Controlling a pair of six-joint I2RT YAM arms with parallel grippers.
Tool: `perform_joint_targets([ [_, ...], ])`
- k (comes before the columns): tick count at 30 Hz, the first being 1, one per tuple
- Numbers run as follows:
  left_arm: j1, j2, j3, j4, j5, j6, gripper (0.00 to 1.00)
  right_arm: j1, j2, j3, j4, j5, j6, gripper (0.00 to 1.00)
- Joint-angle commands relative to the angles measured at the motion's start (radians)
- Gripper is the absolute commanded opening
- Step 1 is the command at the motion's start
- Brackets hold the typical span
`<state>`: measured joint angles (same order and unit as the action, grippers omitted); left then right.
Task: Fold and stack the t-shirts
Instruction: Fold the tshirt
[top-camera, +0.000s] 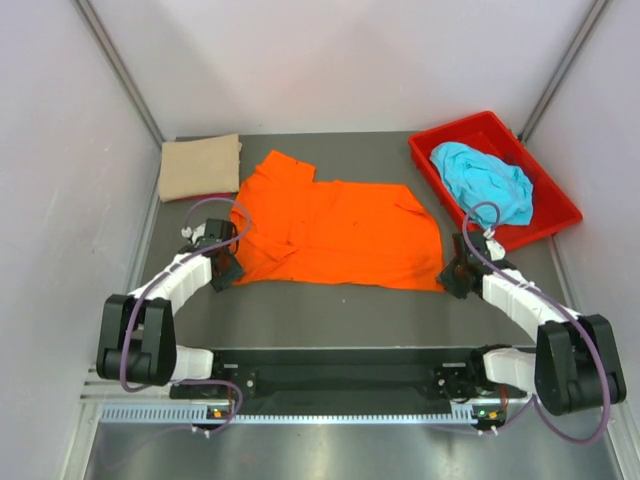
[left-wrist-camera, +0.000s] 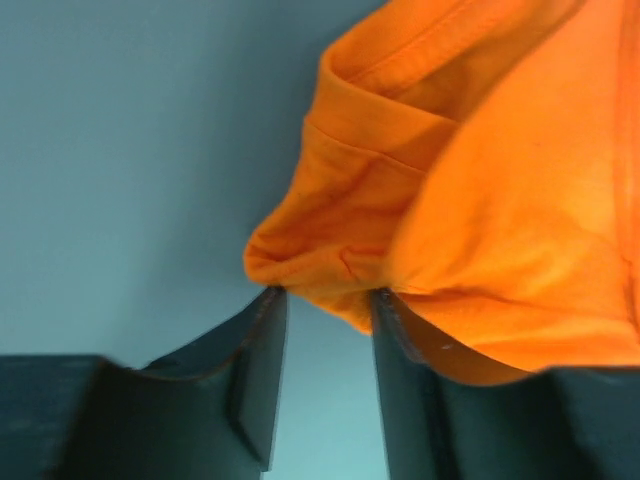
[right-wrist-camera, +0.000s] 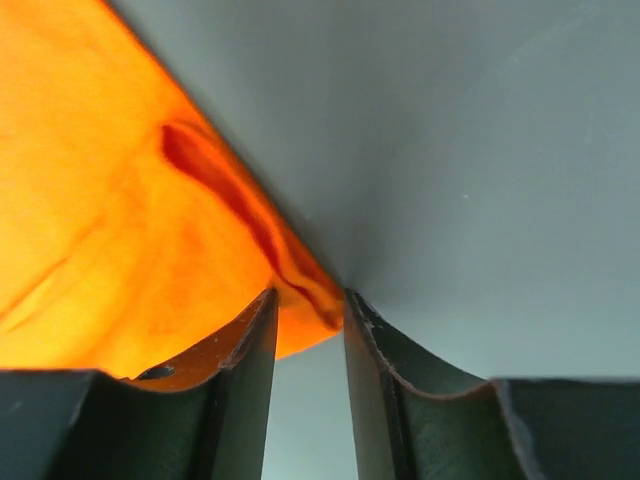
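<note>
The orange t-shirt (top-camera: 335, 235) lies spread across the middle of the table (top-camera: 330, 315), with both arms down at its near edge. The left end effector (top-camera: 226, 266) is closing on a bunched fold at the shirt's near left corner, and cloth spills over one finger. The right end effector (top-camera: 454, 273) is pressed narrowly on the near right corner. The tan t-shirt (top-camera: 200, 167) sits folded at the far left. The turquoise t-shirt (top-camera: 482, 180) lies crumpled in the red bin (top-camera: 548, 200) at the far right.
</note>
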<state>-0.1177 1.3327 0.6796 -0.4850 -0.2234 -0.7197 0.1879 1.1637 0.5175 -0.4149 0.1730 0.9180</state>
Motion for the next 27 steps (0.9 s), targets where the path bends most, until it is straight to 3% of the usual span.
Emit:
perform_joint_targets([
  [1,-0.002,0.039,0.026,0.054,-0.059,0.006,0.42,0.012,0.071,0.012,0.042,0.000,0.004,0.32],
  [2,-0.002,0.043,0.029,0.046,-0.065,0.008,0.39,0.010,0.088,0.012,0.041,0.006,-0.002,0.30],
  [3,-0.002,0.045,0.034,0.042,-0.070,0.014,0.33,0.010,0.091,0.012,0.036,0.025,-0.007,0.15],
  [4,-0.002,0.045,0.040,0.036,-0.079,0.034,0.12,0.008,0.091,0.012,0.028,0.039,-0.011,0.04],
  [5,-0.002,0.046,0.046,0.030,-0.088,0.039,0.00,0.008,0.080,0.013,0.016,0.052,-0.021,0.00],
  [11,-0.002,0.036,0.087,-0.041,-0.209,0.065,0.00,0.002,0.016,0.041,-0.100,0.171,-0.065,0.00],
  [17,-0.003,0.052,0.067,-0.058,-0.130,0.052,0.00,0.002,-0.016,0.020,-0.125,0.142,-0.087,0.00],
  [27,-0.005,-0.026,0.040,-0.127,-0.142,0.008,0.01,0.002,-0.070,-0.019,-0.127,0.128,-0.111,0.00],
])
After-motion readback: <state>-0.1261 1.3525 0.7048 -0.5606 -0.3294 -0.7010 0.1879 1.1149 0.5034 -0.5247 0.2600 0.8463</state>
